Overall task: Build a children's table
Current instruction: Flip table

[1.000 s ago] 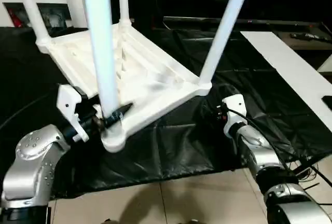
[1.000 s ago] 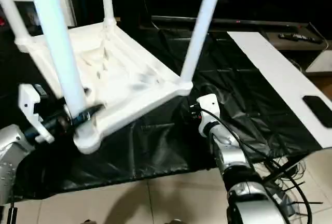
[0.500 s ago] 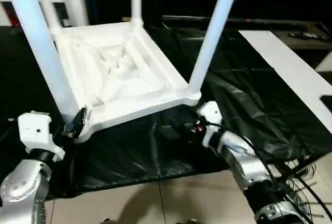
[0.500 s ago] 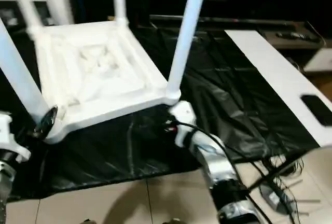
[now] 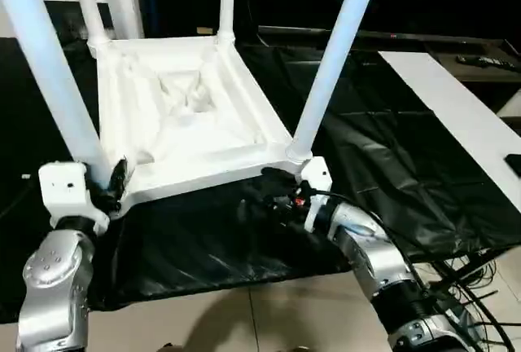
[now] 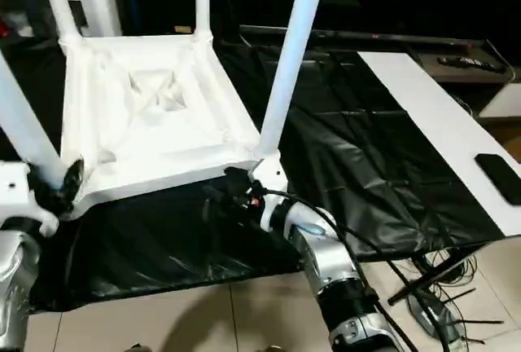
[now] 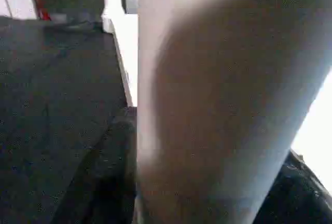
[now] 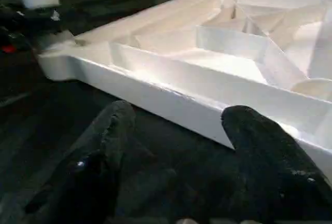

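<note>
The children's table lies upside down on the black-covered work table, its ribbed white top (image 5: 187, 116) facing up and all its legs standing in the corner sockets. My left gripper (image 5: 110, 185) is at the near-left corner, shut on the base of the near-left leg (image 5: 49, 75). In the left wrist view that leg (image 7: 218, 79) sits between the black fingers (image 7: 106, 167). My right gripper (image 5: 264, 189) is open, low on the cloth just in front of the near-right corner, below the near-right leg (image 5: 330, 67). Its fingers (image 8: 109, 130) are spread before the top's rim (image 8: 171, 86) and hold nothing.
The black cloth (image 5: 391, 165) covers the work table up to its near edge, with tiled floor (image 5: 244, 319) below. A white board (image 5: 464, 116) runs along the right side, with a dark flat device (image 6: 501, 177) on it. Cables (image 5: 480, 270) hang at the lower right.
The table has turned, its near-left corner swinging left with my left gripper at that leg. My right gripper has moved in towards the near-right corner. The view has hardly shifted.
</note>
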Motion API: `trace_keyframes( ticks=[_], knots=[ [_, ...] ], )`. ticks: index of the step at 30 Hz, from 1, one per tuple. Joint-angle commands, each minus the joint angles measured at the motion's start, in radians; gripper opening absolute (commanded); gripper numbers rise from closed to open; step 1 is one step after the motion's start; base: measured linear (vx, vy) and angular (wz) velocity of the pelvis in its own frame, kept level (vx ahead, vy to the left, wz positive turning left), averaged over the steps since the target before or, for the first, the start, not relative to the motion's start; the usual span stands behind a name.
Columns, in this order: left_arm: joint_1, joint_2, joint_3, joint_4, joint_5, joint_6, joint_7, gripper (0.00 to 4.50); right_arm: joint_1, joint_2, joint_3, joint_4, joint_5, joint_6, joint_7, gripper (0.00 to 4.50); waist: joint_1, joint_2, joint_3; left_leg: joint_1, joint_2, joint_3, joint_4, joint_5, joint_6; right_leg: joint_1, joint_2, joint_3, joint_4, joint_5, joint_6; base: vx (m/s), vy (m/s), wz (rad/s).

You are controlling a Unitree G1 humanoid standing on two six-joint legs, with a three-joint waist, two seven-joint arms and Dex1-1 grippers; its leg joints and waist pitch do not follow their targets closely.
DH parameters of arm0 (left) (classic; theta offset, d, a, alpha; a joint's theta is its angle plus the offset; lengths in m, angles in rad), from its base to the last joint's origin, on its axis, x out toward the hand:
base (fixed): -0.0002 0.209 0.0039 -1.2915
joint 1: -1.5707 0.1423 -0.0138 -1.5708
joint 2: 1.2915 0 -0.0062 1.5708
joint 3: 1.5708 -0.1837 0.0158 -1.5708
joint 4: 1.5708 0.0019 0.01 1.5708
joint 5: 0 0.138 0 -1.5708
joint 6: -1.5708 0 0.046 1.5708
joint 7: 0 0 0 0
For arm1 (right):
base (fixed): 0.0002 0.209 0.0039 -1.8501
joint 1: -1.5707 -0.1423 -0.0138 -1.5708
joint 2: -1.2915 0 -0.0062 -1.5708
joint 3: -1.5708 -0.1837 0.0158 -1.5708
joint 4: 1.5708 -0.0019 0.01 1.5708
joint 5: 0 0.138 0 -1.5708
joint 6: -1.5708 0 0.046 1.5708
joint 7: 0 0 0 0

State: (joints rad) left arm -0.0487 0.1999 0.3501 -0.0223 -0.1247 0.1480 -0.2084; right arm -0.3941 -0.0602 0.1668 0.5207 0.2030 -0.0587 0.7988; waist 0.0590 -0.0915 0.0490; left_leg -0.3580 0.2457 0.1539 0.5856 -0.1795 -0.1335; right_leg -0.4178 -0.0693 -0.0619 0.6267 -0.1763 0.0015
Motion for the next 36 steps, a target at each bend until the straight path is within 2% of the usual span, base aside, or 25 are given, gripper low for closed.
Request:
trace_keyframes(
  ticks=[1, 5, 6, 8, 11, 15, 18, 22, 24, 27, 30, 33, 36],
  knots=[
    [-0.007, -0.013, 0.006, 0.000, -0.024, 0.013, 0.014, 2.50, -0.001, -0.005, -0.001, -0.031, 0.017, 0.016, 0.020, 3.52, 0.006, 0.027, -0.054, -0.003, -0.013, 0.016, -0.076, -0.315, 0.015, 0.045, -0.040, 0.037, -0.084, -0.257, -0.158, 0.000, 0.000, 0.00],
    [-0.007, -0.037, 0.020, -0.011, -0.071, 0.027, 0.006, 2.24, 0.003, -0.009, -0.003, -0.039, 0.025, 0.033, 0.035, 3.86, 0.007, 0.026, -0.053, -0.001, -0.013, 0.016, -0.077, -0.327, 0.016, 0.044, -0.040, 0.036, -0.087, -0.282, -0.152, 0.000, 0.000, 0.00],
    [-0.009, -0.055, 0.035, -0.019, -0.101, 0.036, 0.021, 2.21, 0.003, -0.010, -0.006, -0.041, 0.019, 0.038, 0.030, 3.93, 0.007, 0.028, -0.053, -0.001, -0.013, 0.016, -0.077, -0.328, 0.014, 0.044, -0.041, 0.037, -0.087, -0.282, -0.153, 0.000, 0.000, 0.00],
    [-0.011, -0.081, 0.054, -0.031, -0.148, 0.054, 0.030, 2.19, 0.004, -0.012, -0.008, -0.040, 0.018, 0.039, 0.031, 4.16, 0.006, 0.024, -0.052, -0.004, -0.012, 0.017, -0.078, -0.323, 0.010, 0.045, -0.040, 0.037, -0.087, -0.276, -0.156, 0.000, 0.000, 0.00],
    [-0.010, -0.108, 0.066, -0.052, -0.205, 0.075, 0.029, 2.19, 0.009, -0.016, -0.004, -0.046, 0.026, 0.059, 0.036, 4.40, 0.006, 0.023, -0.054, -0.006, -0.014, 0.017, -0.075, -0.295, 0.019, 0.048, -0.041, 0.037, -0.084, -0.259, -0.157, 0.000, 0.000, 0.00],
    [-0.017, -0.152, 0.084, -0.094, -0.308, 0.108, 0.036, 2.19, 0.020, -0.029, 0.001, -0.074, 0.026, 0.120, 0.036, 4.50, 0.008, 0.024, -0.056, -0.009, -0.014, 0.020, -0.071, -0.243, 0.021, 0.050, -0.040, 0.037, -0.079, -0.210, -0.172, 0.000, 0.000, 0.00],
    [-0.011, -0.151, 0.071, -0.114, -0.317, 0.129, 0.019, 2.19, 0.012, -0.030, -0.008, -0.053, 0.015, 0.152, 0.005, 4.50, 0.009, 0.023, -0.057, -0.008, -0.015, 0.022, -0.069, -0.229, 0.019, 0.051, -0.038, 0.037, -0.076, -0.185, -0.177, 0.000, 0.000, 0.00],
    [0.005, -0.164, 0.047, -0.152, -0.328, 0.154, -0.018, 2.18, -0.028, 0.003, -0.054, 0.012, 0.039, 0.166, -0.057, 4.50, 0.008, 0.022, -0.056, -0.006, -0.013, 0.022, -0.070, -0.241, 0.017, 0.049, -0.039, 0.037, -0.079, -0.205, -0.167, 0.000, 0.000, 0.00],
    [0.015, -0.168, 0.032, -0.167, -0.321, 0.162, -0.023, 2.18, -0.068, 0.047, -0.104, 0.060, 0.086, 0.155, -0.085, 4.50, 0.006, 0.022, -0.055, -0.005, -0.013, 0.021, -0.071, -0.262, 0.015, 0.048, -0.041, 0.036, -0.081, -0.239, -0.159, 0.000, 0.000, 0.00],
    [0.021, -0.169, 0.023, -0.175, -0.325, 0.170, -0.020, 2.17, -0.114, 0.086, -0.149, 0.119, 0.139, 0.158, -0.092, 4.50, 0.007, 0.025, -0.055, -0.004, -0.012, 0.020, -0.073, -0.259, 0.016, 0.047, -0.040, 0.036, -0.082, -0.231, -0.157, 0.000, 0.000, 0.00],
    [0.024, -0.167, 0.015, -0.183, -0.331, 0.176, -0.016, 2.17, -0.151, 0.112, -0.167, 0.169, 0.172, 0.160, -0.058, 4.50, 0.012, 0.029, -0.057, 0.000, -0.011, 0.022, -0.071, -0.239, 0.020, 0.046, -0.039, 0.036, -0.074, -0.166, -0.179, 0.000, 0.000, 0.00],
    [0.028, -0.151, 0.000, -0.189, -0.332, 0.179, -0.012, 2.17, -0.213, 0.157, -0.204, 0.246, 0.231, 0.179, -0.011, 4.50, 0.013, 0.031, -0.058, 0.000, -0.011, 0.022, -0.071, -0.240, 0.020, 0.048, -0.040, 0.035, -0.070, -0.153, -0.189, 0.000, 0.000, 0.00],
    [0.029, -0.147, 0.000, -0.199, -0.330, 0.190, -0.016, 2.17, -0.253, 0.175, -0.222, 0.303, 0.226, 0.174, -0.034, 4.50, 0.020, 0.033, -0.060, 0.000, -0.010, 0.021, -0.071, -0.214, 0.012, 0.051, -0.042, 0.034, -0.066, -0.126, -0.199, 0.000, 0.000, 0.00]
  ],
)
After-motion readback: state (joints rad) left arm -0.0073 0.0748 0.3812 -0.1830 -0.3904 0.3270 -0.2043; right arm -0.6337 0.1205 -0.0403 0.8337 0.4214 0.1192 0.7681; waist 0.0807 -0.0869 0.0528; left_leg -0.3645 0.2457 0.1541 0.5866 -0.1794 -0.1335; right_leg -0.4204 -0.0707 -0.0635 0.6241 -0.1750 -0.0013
